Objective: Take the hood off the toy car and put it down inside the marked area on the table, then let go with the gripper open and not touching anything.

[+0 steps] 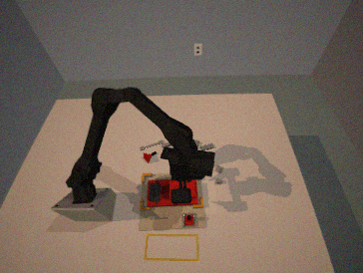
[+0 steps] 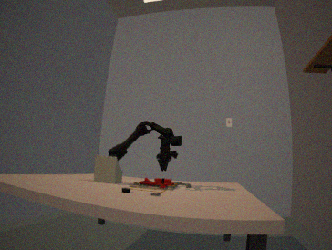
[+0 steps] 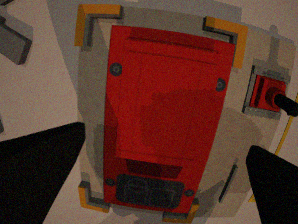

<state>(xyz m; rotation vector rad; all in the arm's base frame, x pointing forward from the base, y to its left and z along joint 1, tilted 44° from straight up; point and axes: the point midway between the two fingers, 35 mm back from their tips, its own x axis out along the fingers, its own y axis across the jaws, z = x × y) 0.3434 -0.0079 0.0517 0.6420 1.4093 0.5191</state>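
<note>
- End effector [image 1: 181, 195] [image 2: 163, 170] [image 3: 169, 144] is open and holds nothing, its two fingers spread on opposite sides of the wrist view.
- It points down over the toy car [image 1: 168, 193] [image 2: 155, 183] [image 3: 111, 145], with air between its tips and the red bodywork in the exterior view.
- Red hood [image 1: 192, 186] [image 3: 170, 115] lies on the car, partly shaded; the exterior view is too small to tell its edges.
- Dark window piece [image 1: 156, 191] [image 3: 150, 191] sits at one end of the red body.
- Orange corner brackets [image 1: 146, 175] [image 3: 227, 25] stand around the car, which rests over a beige mat [image 1: 150, 224] [image 3: 245, 130].
- Small red block [image 1: 189, 219] [image 3: 262, 92] with a black knob stands beside the car, on the side towards the yellow outline [image 1: 146, 247] [image 3: 285, 132].
- That outline marks the target area on the tabletop [image 1: 249, 117] [image 2: 205, 205] [image 3: 30, 95]; the hood is outside it.
- Red piece [image 1: 148, 157] with a dark tip lies on the opposite side of the car.
</note>
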